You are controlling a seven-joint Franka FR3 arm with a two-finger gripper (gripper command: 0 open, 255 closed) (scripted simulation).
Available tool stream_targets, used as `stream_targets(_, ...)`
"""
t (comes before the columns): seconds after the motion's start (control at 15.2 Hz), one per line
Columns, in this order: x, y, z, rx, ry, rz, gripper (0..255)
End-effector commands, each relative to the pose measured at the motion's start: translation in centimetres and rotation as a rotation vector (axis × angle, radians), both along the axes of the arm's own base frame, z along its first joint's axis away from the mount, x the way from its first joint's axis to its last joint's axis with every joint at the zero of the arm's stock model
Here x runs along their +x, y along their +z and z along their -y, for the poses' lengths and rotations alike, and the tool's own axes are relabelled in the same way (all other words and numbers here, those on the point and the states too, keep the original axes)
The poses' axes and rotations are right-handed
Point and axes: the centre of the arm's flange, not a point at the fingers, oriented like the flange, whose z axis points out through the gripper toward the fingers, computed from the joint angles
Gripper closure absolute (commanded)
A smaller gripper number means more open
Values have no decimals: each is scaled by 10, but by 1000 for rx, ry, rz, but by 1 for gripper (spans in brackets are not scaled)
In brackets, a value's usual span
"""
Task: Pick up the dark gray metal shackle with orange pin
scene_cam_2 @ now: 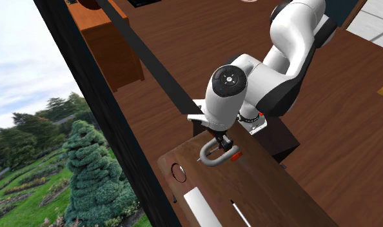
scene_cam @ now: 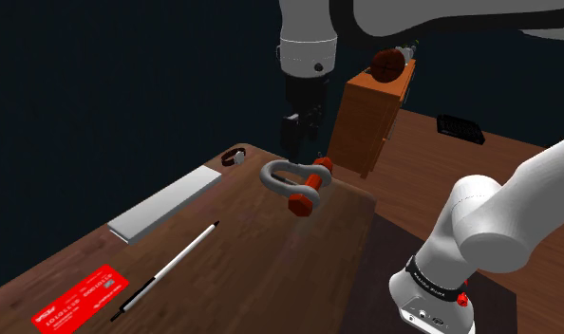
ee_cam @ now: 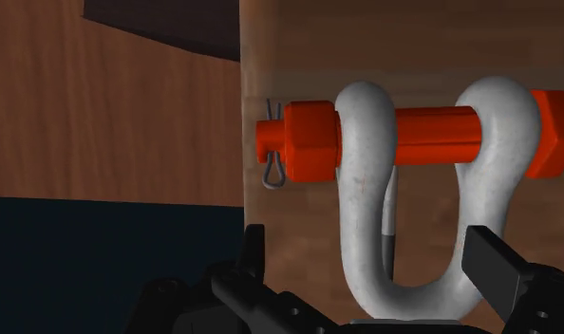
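So, step: we're at pre-grasp over the shackle (ee_cam: 366, 190).
Jaws: wide apart, holding nothing.
Shackle: its bow sits below the jaws of the gripper (ee_cam: 367, 242), on the wooden table (scene_cam: 271, 256).
Next: we'd lower, then squeeze the bow.
Look: smooth rounded grey metal, orange hex-ended pin (ee_cam: 432, 133).

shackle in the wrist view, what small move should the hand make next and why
Probably lower the hand now, then close it. Its fingers stand apart above the grey shackle, over its curved bow and not yet clasping it. The orange pin lies beyond them, so closing should grip bare metal.
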Motion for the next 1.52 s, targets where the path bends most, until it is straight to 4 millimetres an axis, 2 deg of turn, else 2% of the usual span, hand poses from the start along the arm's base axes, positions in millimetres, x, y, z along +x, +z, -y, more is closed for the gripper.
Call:
stream_targets(0.0, 0, -12, -3, -1, 5, -5, 0)
stream_targets(0.33, 0, -41, -3, -1, 5, -5, 0)
stream_targets(0.46, 0, -41, -3, -1, 5, -5, 0)
stream_targets(0.53, 0, -40, -3, -1, 5, -5, 255)
stream_targets(1.12, 0, -41, -3, -1, 5, -5, 255)
stream_targets(1.45, 0, -15, -3, -1, 5, -5, 255)
